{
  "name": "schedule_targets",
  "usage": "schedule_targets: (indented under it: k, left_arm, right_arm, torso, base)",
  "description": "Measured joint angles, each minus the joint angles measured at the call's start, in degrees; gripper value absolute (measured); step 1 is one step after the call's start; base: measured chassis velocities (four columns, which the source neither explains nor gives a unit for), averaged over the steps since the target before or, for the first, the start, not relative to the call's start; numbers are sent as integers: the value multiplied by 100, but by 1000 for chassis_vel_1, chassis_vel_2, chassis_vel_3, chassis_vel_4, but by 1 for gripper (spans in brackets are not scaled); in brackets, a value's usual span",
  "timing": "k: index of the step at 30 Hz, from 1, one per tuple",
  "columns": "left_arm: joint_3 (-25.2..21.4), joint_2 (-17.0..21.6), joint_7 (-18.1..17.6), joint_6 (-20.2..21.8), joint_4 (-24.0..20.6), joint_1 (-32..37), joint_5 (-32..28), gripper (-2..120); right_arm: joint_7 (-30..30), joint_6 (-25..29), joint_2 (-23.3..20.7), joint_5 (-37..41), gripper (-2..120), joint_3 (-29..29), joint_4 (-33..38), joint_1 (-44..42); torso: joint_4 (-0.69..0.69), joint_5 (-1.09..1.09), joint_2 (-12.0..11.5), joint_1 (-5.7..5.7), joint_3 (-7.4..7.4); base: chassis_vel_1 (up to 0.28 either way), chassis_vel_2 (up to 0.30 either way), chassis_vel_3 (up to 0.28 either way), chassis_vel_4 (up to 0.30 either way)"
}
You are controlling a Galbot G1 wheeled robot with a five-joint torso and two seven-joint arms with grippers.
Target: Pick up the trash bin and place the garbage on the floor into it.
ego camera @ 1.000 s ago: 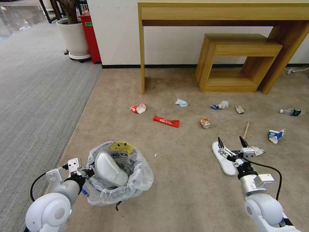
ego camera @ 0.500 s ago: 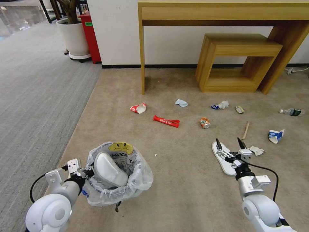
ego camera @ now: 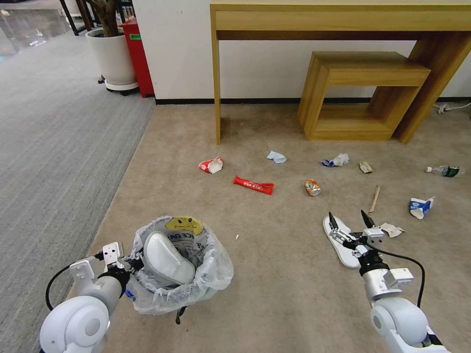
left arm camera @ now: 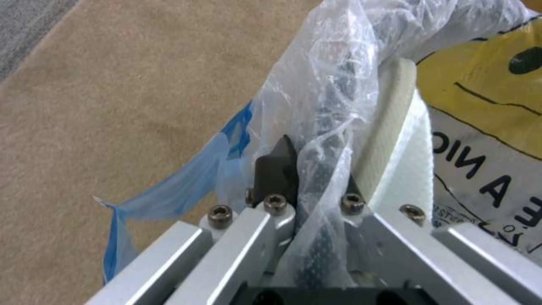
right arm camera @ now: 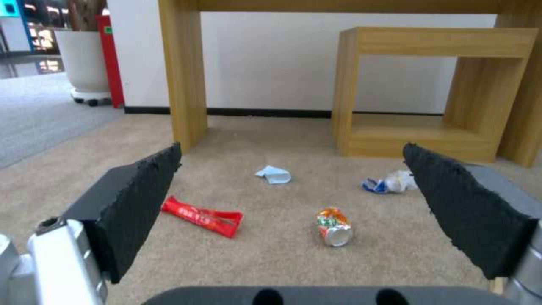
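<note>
The trash bin (ego camera: 179,267) hangs off the carpet at the lower left, its clear bag showing a yellow smiley face (left arm camera: 497,84). My left gripper (ego camera: 128,264) is shut on the bin's rim, pinching plastic and rim (left arm camera: 308,169). One white slipper (ego camera: 167,257) stands inside the bin. The other slipper (ego camera: 343,250) lies on the beige floor (ego camera: 279,274) at the right, and my right gripper (ego camera: 346,218) hovers open just over its far end. Ahead of its spread fingers (right arm camera: 141,199) lie a red wrapper (right arm camera: 200,215) and a crushed can (right arm camera: 334,225).
More litter lies beyond: a red-white wrapper (ego camera: 211,164), blue paper (ego camera: 276,156), a crumpled wad (ego camera: 336,160), a stick (ego camera: 375,197), a carton (ego camera: 421,206), a bottle (ego camera: 444,170). A wooden desk (ego camera: 338,19) and stool (ego camera: 363,93) line the wall. Grey carpet (ego camera: 54,147) lies left.
My right gripper has drifted slightly left and back toward me over the slipper, still open. The bin and left gripper have held still.
</note>
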Motion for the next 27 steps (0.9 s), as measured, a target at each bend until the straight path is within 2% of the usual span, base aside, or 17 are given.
schedule_targets:
  k: [27]
  left_arm:
    - [-47,-66,43,-45,111,7,87,1]
  right_arm:
    - [-118,-2,-10,64,99,-142,-249,233]
  torso:
    - [0,0,0,0,0]
  base:
    - [-43,40,46,-41]
